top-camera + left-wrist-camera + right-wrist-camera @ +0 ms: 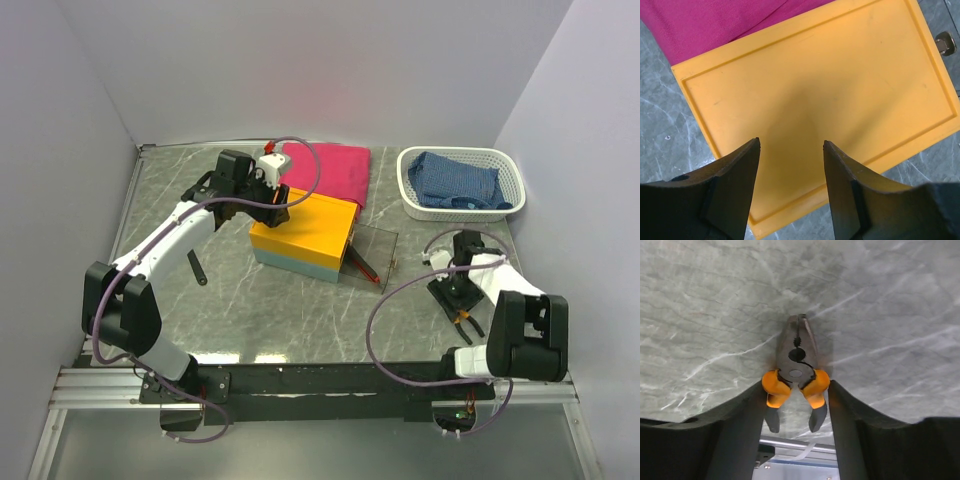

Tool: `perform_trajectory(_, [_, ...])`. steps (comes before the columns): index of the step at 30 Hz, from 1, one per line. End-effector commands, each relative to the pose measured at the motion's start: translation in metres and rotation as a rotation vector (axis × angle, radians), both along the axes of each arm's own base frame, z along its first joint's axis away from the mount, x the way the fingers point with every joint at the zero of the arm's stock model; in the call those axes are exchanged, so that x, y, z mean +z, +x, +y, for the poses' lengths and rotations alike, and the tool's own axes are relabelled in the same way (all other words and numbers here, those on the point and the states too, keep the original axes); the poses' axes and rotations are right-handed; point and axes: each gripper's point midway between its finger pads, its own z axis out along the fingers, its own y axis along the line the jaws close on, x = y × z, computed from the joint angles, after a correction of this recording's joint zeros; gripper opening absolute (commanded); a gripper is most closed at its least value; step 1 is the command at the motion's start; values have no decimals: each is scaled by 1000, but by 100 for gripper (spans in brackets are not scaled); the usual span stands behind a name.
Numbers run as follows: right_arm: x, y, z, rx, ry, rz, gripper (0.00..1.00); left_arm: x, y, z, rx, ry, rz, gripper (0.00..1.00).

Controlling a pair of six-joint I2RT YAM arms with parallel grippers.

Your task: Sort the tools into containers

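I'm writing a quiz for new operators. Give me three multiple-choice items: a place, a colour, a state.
1. Where does the crumpled blue cloth lie? A) in a drawer B) in the white slotted plastic basket C) on a shelf
2. What colour are the grips of the small metal pliers between the fingers of the right gripper? A) orange B) green C) blue
3. How is the left gripper? A) shut on a hammer B) open, empty C) shut on a tape roll
Answers: B, the cloth sits inside the basket; A, the right wrist view shows orange; B, its fingers stand apart over the flat orange-yellow box lid.
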Motion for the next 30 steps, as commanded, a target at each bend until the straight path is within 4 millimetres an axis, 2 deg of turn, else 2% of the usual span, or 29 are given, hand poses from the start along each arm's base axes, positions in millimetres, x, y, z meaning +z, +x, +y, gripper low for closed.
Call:
perform_trajectory(1, [-8, 6, -9, -21, 6, 23, 49, 28, 3, 0, -14, -12, -71, 59])
perform_trajectory(2, [-7, 9, -8, -14, 19, 35, 37, 28, 3, -1, -15, -14, -72, 59])
perform_trajectory(4, [-3, 9, 3, -16, 88, 53, 22, 28, 3, -1, -17, -14, -72, 59])
perform_trajectory(5, [5, 19, 6, -22, 109, 25, 10, 29, 3, -1, -17, -14, -74, 59])
perform_trajectory(7, [19, 24, 14, -26, 159, 11, 0, 30, 4, -1, -17, -13, -77, 59])
perform_trajectory(8, [37, 43, 22, -29, 204, -60, 0, 30, 4, 0, -17, -11, -78, 59])
perform_trajectory(10, [59, 54, 33, -32, 265, -102, 0, 29, 4, 0, -15, -9, -80, 58])
perform_trajectory(11, [79, 71, 41, -32, 306, -163, 0, 29, 4, 0, -16, -8, -80, 59])
perform_trajectory(13, [98, 79, 52, -31, 349, -190, 0, 29, 3, -1, -20, -12, -78, 59])
perform_trajectory(14, [114, 91, 59, -25, 370, -226, 0, 28, 3, -1, -20, -11, -75, 58])
perform_trajectory(17, [132, 102, 74, -16, 419, -247, 0, 29, 3, -1, -22, -14, -77, 58])
perform_trajectory(20, [135, 101, 86, 30, 434, -234, 0, 31, 4, 0, -18, -8, -87, 58])
perform_trajectory(21, [133, 99, 87, 44, 427, -223, 2, 31, 3, 1, -19, -6, -87, 58])
perform_trajectory(22, [129, 99, 80, 41, 390, -222, 16, 31, 3, 2, -17, -2, -89, 58])
perform_trajectory(24, [115, 98, 64, 14, 320, -218, 32, 29, 1, 3, -16, 2, -89, 58])
perform_trajectory(25, [109, 96, 50, -29, 279, -213, 42, 28, 1, 3, -17, 3, -86, 58])
perform_trajectory(28, [93, 91, 40, -118, 274, -168, 50, 26, 0, 4, -15, 3, -83, 58])
perform_trajectory(30, [82, 91, 38, -148, 263, -144, 51, 26, -1, 4, -15, 4, -82, 58])
